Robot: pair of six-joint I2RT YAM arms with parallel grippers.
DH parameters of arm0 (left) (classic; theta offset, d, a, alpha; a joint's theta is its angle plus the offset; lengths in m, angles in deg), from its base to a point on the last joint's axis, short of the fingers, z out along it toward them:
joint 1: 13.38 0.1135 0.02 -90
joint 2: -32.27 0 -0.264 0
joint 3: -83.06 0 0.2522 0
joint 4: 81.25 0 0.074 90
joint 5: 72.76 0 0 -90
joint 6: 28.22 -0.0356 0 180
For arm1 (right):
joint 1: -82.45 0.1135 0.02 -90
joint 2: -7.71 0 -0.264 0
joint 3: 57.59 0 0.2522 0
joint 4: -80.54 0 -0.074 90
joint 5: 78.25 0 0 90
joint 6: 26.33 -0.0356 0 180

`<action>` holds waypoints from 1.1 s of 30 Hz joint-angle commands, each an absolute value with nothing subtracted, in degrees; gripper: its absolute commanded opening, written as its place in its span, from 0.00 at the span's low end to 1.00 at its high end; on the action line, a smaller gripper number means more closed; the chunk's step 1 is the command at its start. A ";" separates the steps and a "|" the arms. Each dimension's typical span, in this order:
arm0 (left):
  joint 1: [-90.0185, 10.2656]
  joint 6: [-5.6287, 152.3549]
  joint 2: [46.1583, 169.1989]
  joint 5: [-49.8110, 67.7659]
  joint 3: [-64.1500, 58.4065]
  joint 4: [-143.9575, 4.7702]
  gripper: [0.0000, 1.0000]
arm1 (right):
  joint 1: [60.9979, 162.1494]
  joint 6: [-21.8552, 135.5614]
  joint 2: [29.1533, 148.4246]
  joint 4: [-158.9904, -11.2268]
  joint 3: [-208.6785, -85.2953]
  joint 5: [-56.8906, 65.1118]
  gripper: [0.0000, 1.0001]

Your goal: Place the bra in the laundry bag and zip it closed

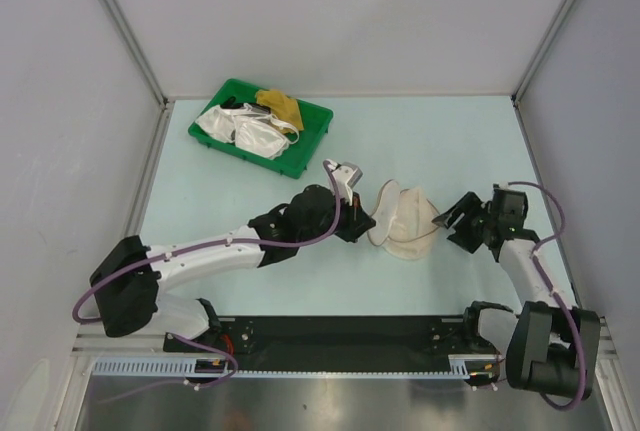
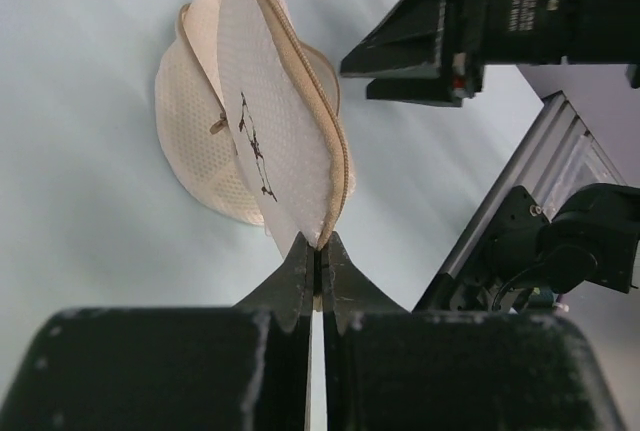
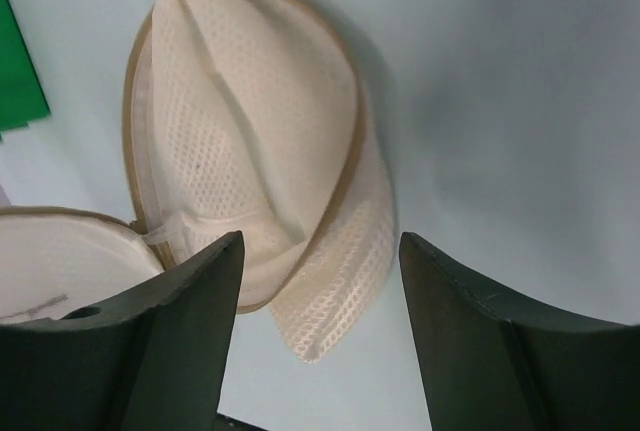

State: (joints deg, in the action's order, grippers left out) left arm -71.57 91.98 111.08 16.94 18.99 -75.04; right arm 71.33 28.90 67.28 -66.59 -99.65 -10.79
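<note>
The beige mesh laundry bag (image 1: 403, 219) lies open on the table between the arms. My left gripper (image 1: 364, 219) is shut on the rim of its lifted half (image 2: 285, 141), which stands upright and shows the dark bra drawing; the other half (image 2: 195, 156) lies on the table. My right gripper (image 1: 452, 221) is open and empty just right of the bag (image 3: 270, 151), its fingers (image 3: 180, 321) apart from the mesh. The mustard-yellow bra (image 1: 281, 106) lies in the green tray at the back.
The green tray (image 1: 305, 156) at the back left also holds shiny white bras (image 1: 240, 131). Grey walls enclose the table on three sides. The right arm's camera and gripper (image 2: 470, 26) show in the left wrist view.
</note>
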 commanded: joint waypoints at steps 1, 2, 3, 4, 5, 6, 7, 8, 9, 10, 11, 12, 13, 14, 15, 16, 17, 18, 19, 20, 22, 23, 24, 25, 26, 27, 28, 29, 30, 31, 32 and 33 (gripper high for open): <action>-70.95 93.34 108.30 14.34 16.39 -76.02 0.00 | 77.69 30.18 71.94 -74.70 -101.67 -6.45 0.67; -70.95 93.60 108.04 14.34 16.56 -75.93 0.00 | 78.22 29.66 72.83 -75.41 -101.68 -5.92 0.65; -70.86 93.60 107.95 13.90 16.65 -75.93 0.00 | 78.40 29.39 74.75 -76.55 -101.50 -5.13 0.57; -70.77 93.69 107.86 13.72 16.65 -75.93 0.00 | 78.49 29.30 75.64 -77.00 -101.50 -4.86 0.54; -70.68 93.77 107.60 13.55 16.74 -75.93 0.00 | 78.58 29.48 76.52 -77.35 -101.67 -4.60 0.52; -70.59 93.69 107.51 13.46 16.74 -75.75 0.00 | 78.58 29.65 77.40 -77.70 -101.76 -4.51 0.44; -70.68 93.69 107.33 13.37 16.83 -75.58 0.00 | 78.58 29.83 78.54 -77.79 -102.02 -4.42 0.42; -70.68 93.60 107.16 13.20 16.74 -75.40 0.00 | 78.58 30.00 78.90 -77.97 -102.11 -4.07 0.42; -70.59 93.60 106.72 13.20 16.74 -75.40 0.00 | 78.67 30.09 79.07 -78.14 -102.20 -3.72 0.33; -70.51 93.51 106.63 13.20 16.74 -75.05 0.00 | 78.67 30.35 79.08 -77.88 -102.64 -3.20 0.27; -70.24 93.77 106.45 13.28 16.48 -74.61 0.00 | 78.75 30.79 78.99 -77.27 -103.25 -1.71 0.24; -69.98 94.21 106.02 13.37 16.13 -74.00 0.00 | 78.84 31.67 78.64 -75.70 -103.95 -0.91 0.19; -68.41 94.91 106.01 13.37 15.69 -72.25 0.00 | 78.84 32.37 77.85 -74.64 -104.92 -0.30 0.16; -67.09 97.27 106.10 11.54 14.12 -71.02 0.00 | 78.76 32.99 77.41 -73.41 -107.89 0.84 0.15; -63.60 98.60 106.36 10.05 13.06 -69.96 0.00 | 78.84 34.73 76.80 -69.92 -109.74 1.72 0.14; -61.56 99.91 106.54 7.60 11.05 -68.56 0.00 | 78.93 35.45 76.09 -67.80 -112.20 2.52 0.12; -59.54 102.97 106.63 3.39 10.07 -68.28 0.00 | 79.02 36.41 74.17 -65.69 -116.75 4.35 0.07; -55.60 104.74 106.54 0.92 9.10 -68.19 0.00 | 79.80 37.99 73.02 -61.23 -119.58 5.67 0.04; -53.82 108.50 106.37 -1.11 7.44 -68.28 0.00 | 80.59 38.79 71.79 -59.18 -121.78 7.08 0.02; -52.41 110.11 106.10 -4.78 6.55 -68.45 0.00 | 81.65 39.66 68.39 -56.55 -125.37 9.96 0.01; -50.38 112.31 105.58 -5.35 3.05 -68.29 0.00 | 86.36 41.33 64.51 -55.47 -126.90 15.75 0.00; -50.38 112.67 105.57 -4.48 1.72 -67.93 0.00 | 87.53 41.95 61.44 -56.69 -126.29 16.49 0.00; -50.47 113.37 105.83 -4.56 0.67 -66.19 0.00 | 88.33 42.22 60.10 -56.61 -126.02 16.76 0.00; -50.38 115.55 106.79 -4.91 -0.56 -65.91 0.00 | 88.60 41.35 59.13 -56.35 -125.67 16.67 0.00; -50.38 116.36 107.33 -5.61 -1.18 -65.82 0.00 | 88.77 41.00 57.65 -55.74 -125.23 16.59 0.00; -50.38 116.71 107.94 -5.96 -1.54 -65.47 0.00 | 88.95 40.82 56.76 -55.73 -123.84 16.67 0.00; -50.38 117.06 108.73 -6.23 -1.89 -65.21 0.00 | 89.56 40.12 55.97 -56.17 -122.52 17.46 0.00; -50.38 117.24 109.78 -6.14 -1.72 -64.94 0.00 | 89.39 39.42 55.00 -58.00 -121.03 17.55 0.00; -50.29 117.50 110.40 -6.14 -1.37 -64.59 0.00 | 89.22 38.71 54.12 -58.98 -117.44 16.94 0.00; -50.29 118.03 110.93 -6.31 -0.32 -64.94 0.00 | 88.87 37.92 54.20 -59.59 -115.93 15.46 0.00; -50.29 118.12 112.24 -6.49 0.21 -65.72 0.00 | 87.73 36.18 54.46 -60.56 -114.35 14.92 0.00; -50.20 118.21 113.04 -6.23 0.65 -66.17 0.00 | 87.29 35.03 55.60 -61.00 -111.46 14.83 0.00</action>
